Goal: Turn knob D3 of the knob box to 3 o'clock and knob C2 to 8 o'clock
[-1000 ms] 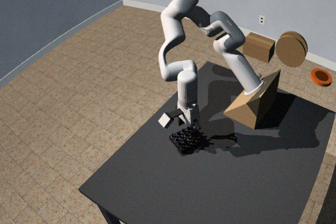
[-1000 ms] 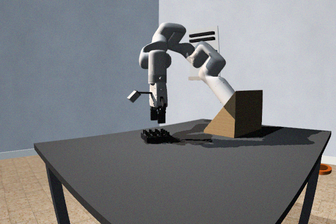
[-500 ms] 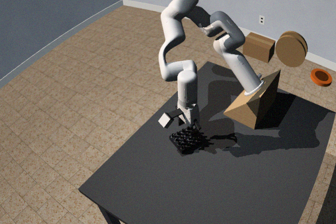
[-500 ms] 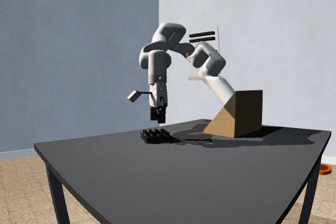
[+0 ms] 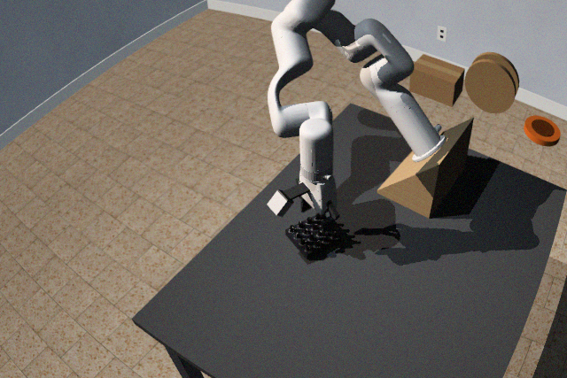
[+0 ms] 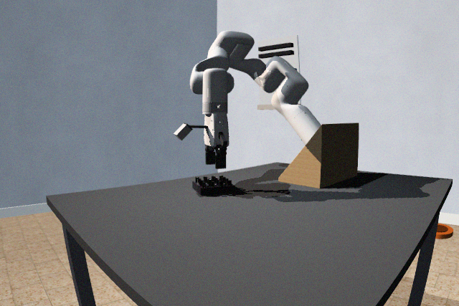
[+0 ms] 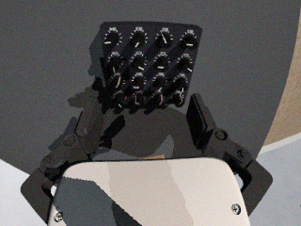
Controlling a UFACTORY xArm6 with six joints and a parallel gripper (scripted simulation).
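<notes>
The black knob box (image 5: 315, 238) (image 6: 211, 188) (image 7: 124, 52) stands on its feet on the dark table (image 5: 320, 319) (image 6: 222, 239) (image 7: 51, 25). Its knobs form a four-by-four grid with white lines. The printed names are too small to read, so I cannot tell which knobs are D3 and C2. My gripper (image 5: 325, 217) (image 6: 215, 160) (image 7: 144, 105) points straight down, a short way above the box's near rows. Its fingers are wide open and empty, touching no knob. In the wrist view the row nearest the fingers is partly in shadow.
The arm's tan wedge base (image 5: 421, 181) (image 6: 325, 154) stands on the table behind and to the right of the box. A cardboard box (image 5: 435, 79), a tan disc (image 5: 491, 83) and an orange ring (image 5: 541, 129) (image 6: 443, 231) are off the table.
</notes>
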